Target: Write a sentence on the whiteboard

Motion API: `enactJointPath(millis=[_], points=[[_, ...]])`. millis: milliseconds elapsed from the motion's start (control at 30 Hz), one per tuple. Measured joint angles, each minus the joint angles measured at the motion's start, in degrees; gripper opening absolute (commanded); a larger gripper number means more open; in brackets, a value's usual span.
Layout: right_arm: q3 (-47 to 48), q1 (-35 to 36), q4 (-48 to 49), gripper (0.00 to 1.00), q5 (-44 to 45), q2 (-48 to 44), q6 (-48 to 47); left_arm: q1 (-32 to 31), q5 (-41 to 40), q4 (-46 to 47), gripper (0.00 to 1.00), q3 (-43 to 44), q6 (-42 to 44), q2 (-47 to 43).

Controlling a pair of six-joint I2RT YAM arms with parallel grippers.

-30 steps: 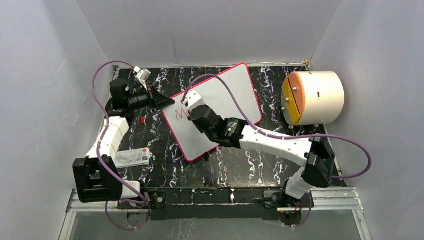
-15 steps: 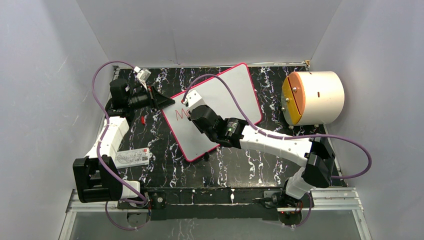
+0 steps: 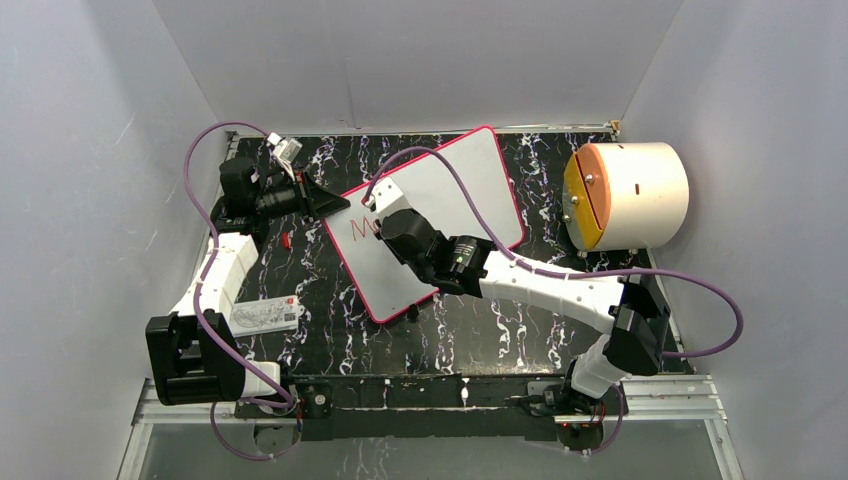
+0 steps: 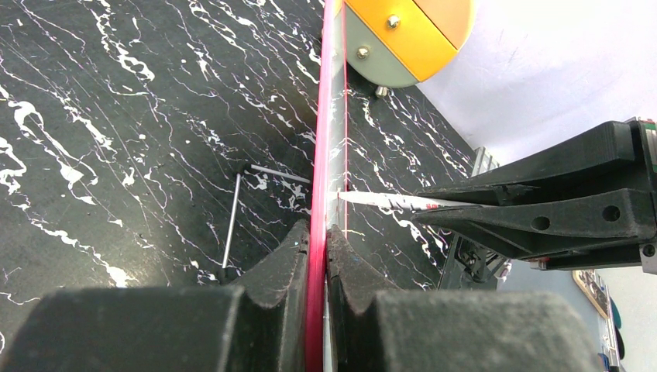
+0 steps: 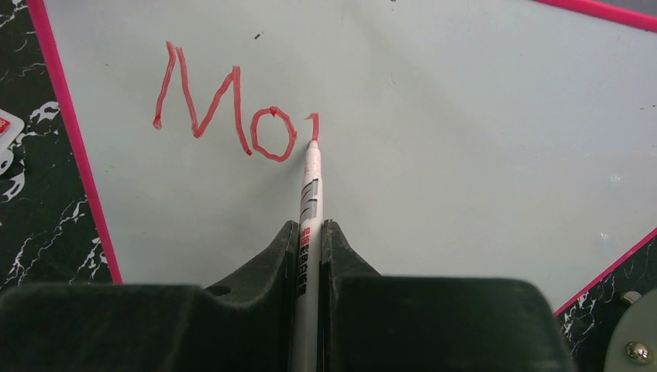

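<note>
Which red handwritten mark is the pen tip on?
The short upright red stroke, rightmost of three, just after the round "o"; the big "M" sits farthest left. The white marker pen, clamped in the right claw, touches its lower end.

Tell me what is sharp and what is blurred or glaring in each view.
Right wrist: the sentence so far and the marker are sharp on the evenly lit whiteboard; the right tool, near the lens, is dark and soft. Left wrist: the left tool is blurred, and the wall at upper right is nearly washed out. Top external: even light, no strong glare, writing tiny.
</note>
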Motion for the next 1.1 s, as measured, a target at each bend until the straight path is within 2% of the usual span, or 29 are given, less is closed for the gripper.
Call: enactJointPath(millis=[1100], points=[[-0.04,-1.68,3.72,0.00,1.18,-0.33,-0.85,0.00,0.00,-0.07,0.00,0.11,0.20,0.13]])
